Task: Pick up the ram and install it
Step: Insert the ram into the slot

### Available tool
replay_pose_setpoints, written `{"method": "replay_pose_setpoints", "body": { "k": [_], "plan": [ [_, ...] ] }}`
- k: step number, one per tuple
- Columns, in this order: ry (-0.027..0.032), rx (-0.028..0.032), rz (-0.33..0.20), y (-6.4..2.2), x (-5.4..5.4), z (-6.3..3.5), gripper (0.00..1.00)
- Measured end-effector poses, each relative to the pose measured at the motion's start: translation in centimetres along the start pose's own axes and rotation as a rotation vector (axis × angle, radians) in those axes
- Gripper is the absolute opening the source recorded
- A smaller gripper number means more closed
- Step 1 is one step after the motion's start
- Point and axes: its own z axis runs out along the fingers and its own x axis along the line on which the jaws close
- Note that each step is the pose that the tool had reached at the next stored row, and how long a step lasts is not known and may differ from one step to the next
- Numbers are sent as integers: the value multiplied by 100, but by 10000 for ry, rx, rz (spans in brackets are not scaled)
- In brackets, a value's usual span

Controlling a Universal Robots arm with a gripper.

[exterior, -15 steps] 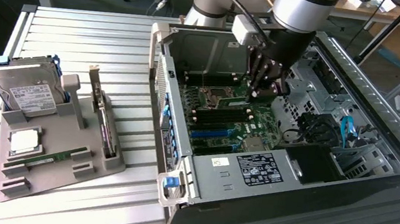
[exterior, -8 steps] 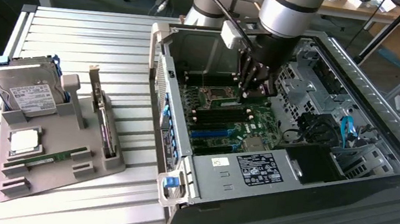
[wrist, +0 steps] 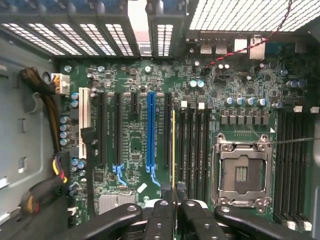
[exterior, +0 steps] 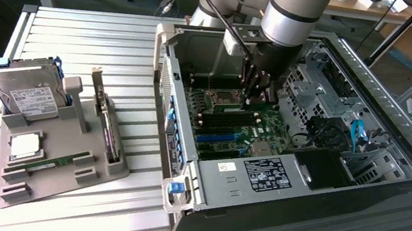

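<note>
— Are the jaws shut? From here the gripper (exterior: 253, 97) is low inside the open computer case (exterior: 384, 169), over the main board (exterior: 266, 127).

— Nearly together. In the wrist view the gripper (wrist: 174, 196) is pinched on the ram (wrist: 173, 150), which shows edge-on as a thin pale line between the fingertips (wrist: 163, 207).

— Where does the ram sit?

— It runs along the row of black memory slots (wrist: 192, 150), between the blue slot (wrist: 150, 130) and the processor socket (wrist: 242, 172). I cannot tell whether it touches a slot.

— And on the table?

— A grey tray (exterior: 68, 184) at the exterior view's left, with another green stick (exterior: 51, 163) lying in it.
</note>
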Motion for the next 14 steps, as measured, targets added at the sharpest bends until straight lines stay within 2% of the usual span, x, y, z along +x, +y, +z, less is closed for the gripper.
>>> {"method": "replay_pose_setpoints", "body": {
  "k": [14],
  "plan": [
    [12,0,0,13,-85,287,12]
  ]
}}
